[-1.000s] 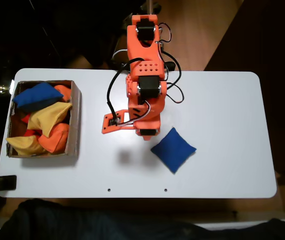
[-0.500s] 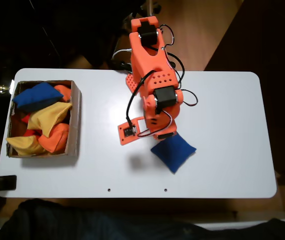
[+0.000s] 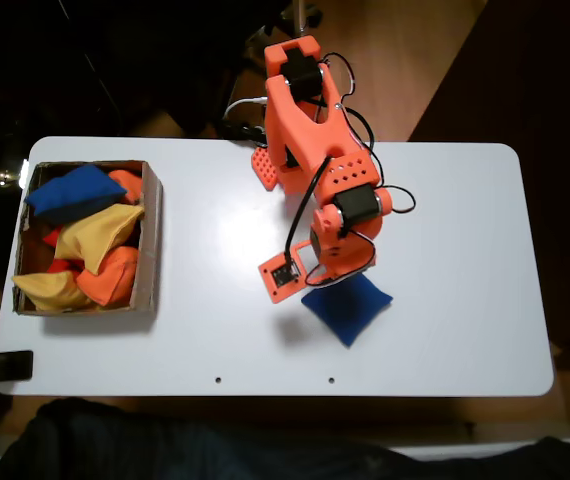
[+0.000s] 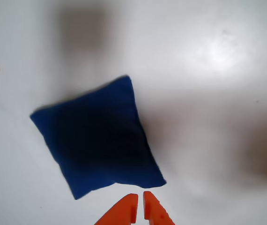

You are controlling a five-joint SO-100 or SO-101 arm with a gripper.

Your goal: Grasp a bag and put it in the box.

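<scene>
A royal-blue bag (image 3: 350, 308) lies flat on the white table, right of centre in the fixed view, partly under the orange arm's wrist. In the wrist view the bag (image 4: 97, 139) lies just beyond my gripper (image 4: 139, 200), whose two orange fingertips stand together, shut on nothing, above the table near the bag's near edge. The brown cardboard box (image 3: 150, 240) stands at the table's left end, far from the gripper.
The box holds several beanbags: a blue one (image 3: 73, 192), yellow ones (image 3: 100, 232) and orange ones (image 3: 110, 275). Black cables trail at the arm's base (image 3: 290, 100). The table's front edge (image 3: 265, 392) has two small holes.
The arm has swung right and forward, bringing the wrist from beside the blue bag to over its upper left edge. The bag has not moved.
</scene>
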